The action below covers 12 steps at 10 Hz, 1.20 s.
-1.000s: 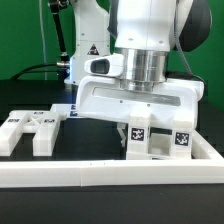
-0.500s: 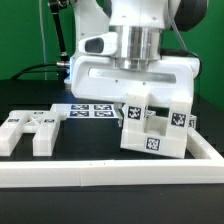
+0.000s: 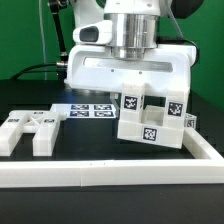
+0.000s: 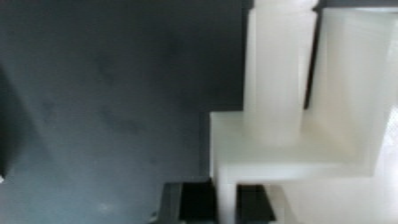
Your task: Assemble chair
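The gripper (image 3: pixel 141 98) hangs over the middle of the black table (image 3: pixel 92 140), closed on a white blocky chair piece (image 3: pixel 150 124), which it holds from above. The piece is tilted, with its end toward the exterior view's right dipping lower, and several black-and-white square tags face the camera. Whether its lower edge is clear of the table cannot be told. In the wrist view the two dark fingers (image 4: pixel 185 202) stand narrow, pinching a thin white rib of the piece between them, and the rest of the piece rises beyond as a slab with an upright bar. Well apart, toward the exterior view's left, loose chair parts (image 3: pixel 30 128) lie flat on the table. The marker board (image 3: pixel 88 109) lies behind, between those parts and the held piece. A white border rail (image 3: pixel 110 173) runs along the front and turns back at the exterior view's right.
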Tool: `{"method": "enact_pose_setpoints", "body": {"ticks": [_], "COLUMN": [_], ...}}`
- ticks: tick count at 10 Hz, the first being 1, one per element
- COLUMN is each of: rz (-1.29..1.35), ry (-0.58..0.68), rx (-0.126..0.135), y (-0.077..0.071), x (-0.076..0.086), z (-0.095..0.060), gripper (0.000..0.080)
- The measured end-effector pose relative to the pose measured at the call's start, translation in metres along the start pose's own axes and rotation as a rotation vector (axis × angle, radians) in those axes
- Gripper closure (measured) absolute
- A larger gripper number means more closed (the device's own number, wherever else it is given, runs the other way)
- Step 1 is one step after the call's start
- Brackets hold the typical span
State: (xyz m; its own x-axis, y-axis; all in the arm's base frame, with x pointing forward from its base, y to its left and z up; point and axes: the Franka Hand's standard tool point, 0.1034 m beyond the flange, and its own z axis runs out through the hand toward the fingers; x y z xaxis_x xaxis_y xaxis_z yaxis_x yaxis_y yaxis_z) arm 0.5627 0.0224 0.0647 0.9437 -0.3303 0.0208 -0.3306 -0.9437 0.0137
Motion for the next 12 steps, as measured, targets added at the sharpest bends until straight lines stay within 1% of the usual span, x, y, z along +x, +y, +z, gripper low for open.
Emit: {"method": "enact_pose_setpoints", "body": {"ticks": [1,2,3,4,5,6,7,8,9,10,11,12], "rz": [-0.017,-0.022,-0.009,-0.004,0.000,0.004,0.008,0.009,0.006,0.011,0.017,0.022], "ry": [-0.087,-0.202,-0.287,-0.325,-0.399,-0.437,-0.518,-0.580,-0.607,-0.670,-0.703,-0.769], "rx": [-0.010,-0.016,-0.020,-0.025,-0.039,-0.048,-0.062,-0.075,-0.083,-0.095,-0.103,-0.116], "y": [0.006,0.015,0.021,0.023,0.027,0.030,0.034,0.035,0.033,0.038,0.042,0.046], "x": [-0.006,-0.008,-0.005,-0.004,-0.009,-0.008,-0.013,-0.014,-0.013,-0.017,-0.016,-0.020], "z": [-0.002,-0.012,-0.021,-0.022,-0.020,-0.018,-0.018,-0.018,-0.018,-0.017,-0.014,-0.013], "gripper": [0.0764,0.0764,0.0764,0.0764,0.0764,0.0764,0.0764,0.0764,0.0764,0.0764,0.0764,0.0764]}}
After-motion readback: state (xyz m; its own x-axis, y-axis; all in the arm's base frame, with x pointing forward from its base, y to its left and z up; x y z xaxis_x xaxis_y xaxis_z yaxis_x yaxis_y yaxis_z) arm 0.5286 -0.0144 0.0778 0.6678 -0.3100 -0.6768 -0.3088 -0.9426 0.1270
